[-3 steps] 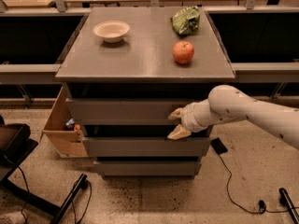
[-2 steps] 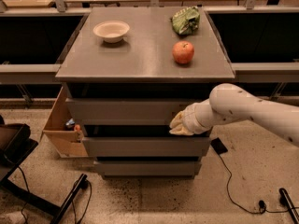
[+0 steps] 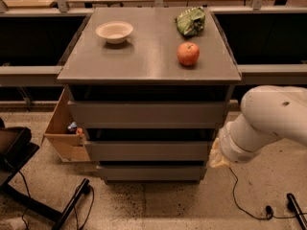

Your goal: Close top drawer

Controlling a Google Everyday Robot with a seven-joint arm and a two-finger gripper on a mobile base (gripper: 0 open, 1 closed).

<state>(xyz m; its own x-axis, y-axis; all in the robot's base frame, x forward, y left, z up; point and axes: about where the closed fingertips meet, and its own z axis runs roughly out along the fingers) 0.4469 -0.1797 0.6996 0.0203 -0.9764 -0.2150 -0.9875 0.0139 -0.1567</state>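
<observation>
We see the hand low at the right of the drawer stack, just beside the right end of the middle drawer. It is mostly hidden behind the thick white arm, so we cannot tell whether it is apart or together. It holds nothing that we can see.

The top drawer sits up and left of the hand, with a dark gap between its front and the desk top. The bottom drawer is left of the hand and slightly lower.

Above the hand on the desk:
- An apple, nearest the hand.
- A green bag beyond the apple.
- A bowl far up-left, showing its pale inside.

Far left of the hand, a cardboard box stands against the stack. Small orange and blue items show inside it, too small to name. A black chair base is further left. A cable trails on the floor below the hand.
</observation>
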